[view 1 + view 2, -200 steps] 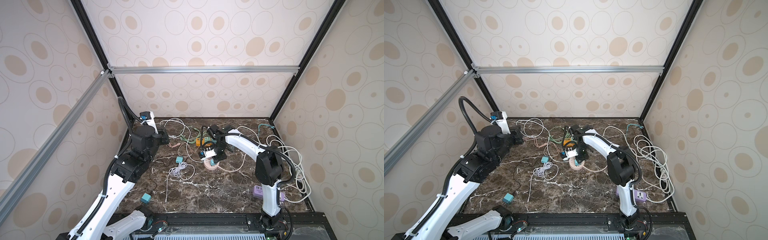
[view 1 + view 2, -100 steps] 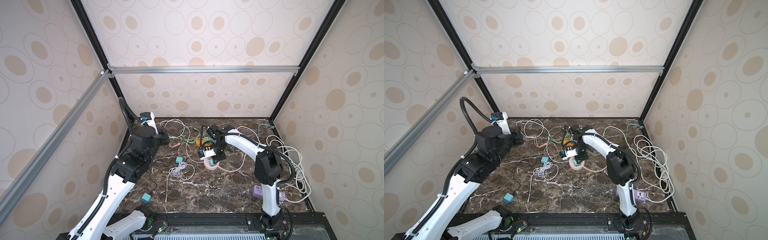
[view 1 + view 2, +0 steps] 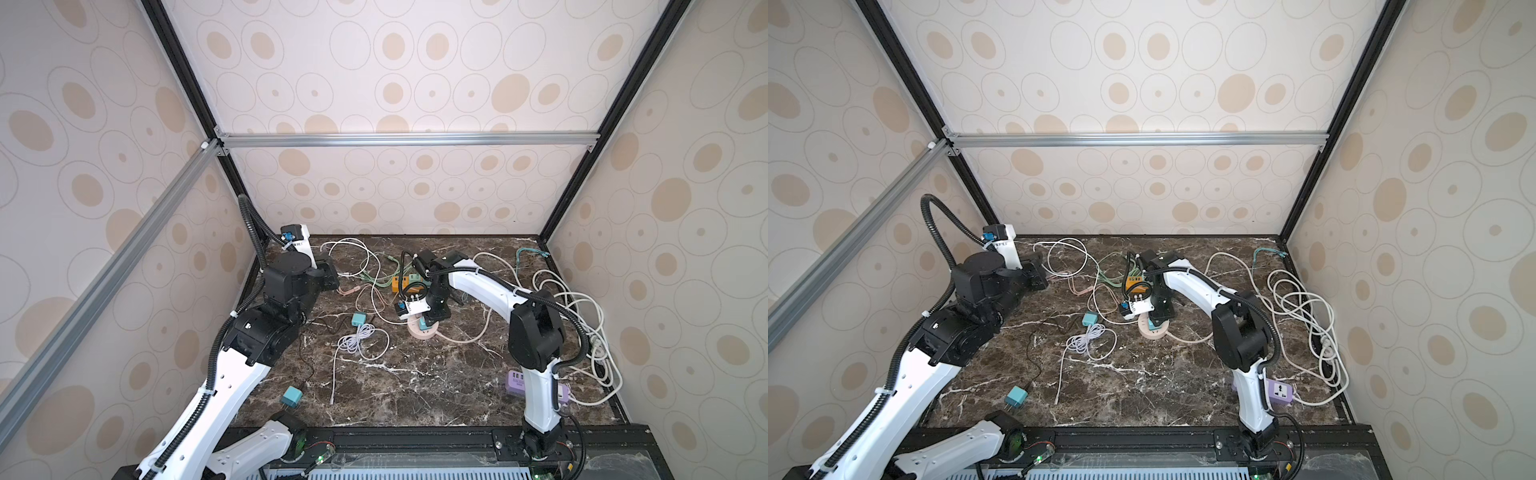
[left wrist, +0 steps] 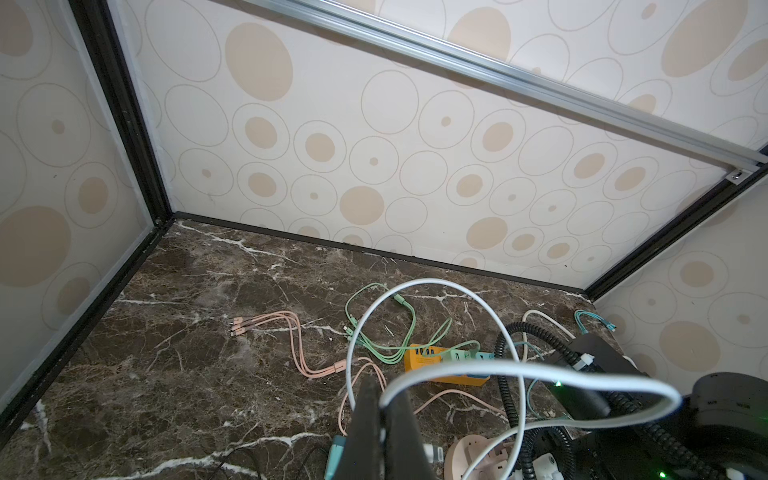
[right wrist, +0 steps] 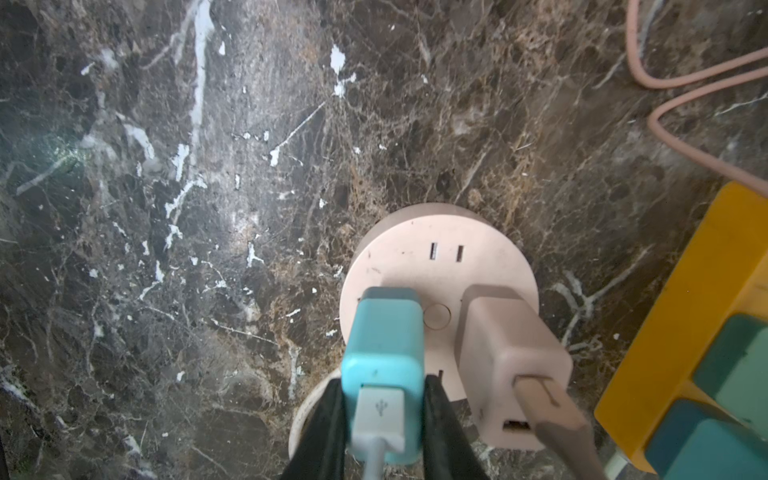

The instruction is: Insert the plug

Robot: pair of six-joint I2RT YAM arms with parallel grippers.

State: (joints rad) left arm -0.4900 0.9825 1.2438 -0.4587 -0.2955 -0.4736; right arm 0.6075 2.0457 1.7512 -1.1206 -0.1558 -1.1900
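Now my right claw (image 5: pixel 384 395) pinches the teal plug (image 5: pixel 384 332) on the round pink socket (image 5: pixel 415 257).
The dark marble desk (image 3: pixel 415 386) carries the socket near its middle, with a yellow power strip (image 5: pixel 685 332) near it. The plug stands on the socket's face, just beside a pink adapter (image 5: pixel 507 353). I cannot tell how deep its pins sit. A white USB connector (image 5: pixel 378 411) sits in the plug's back end. My left claw (image 4: pixel 380 399), well apart at the desk's left side, is pressed together on a white cable (image 4: pixel 540 369).
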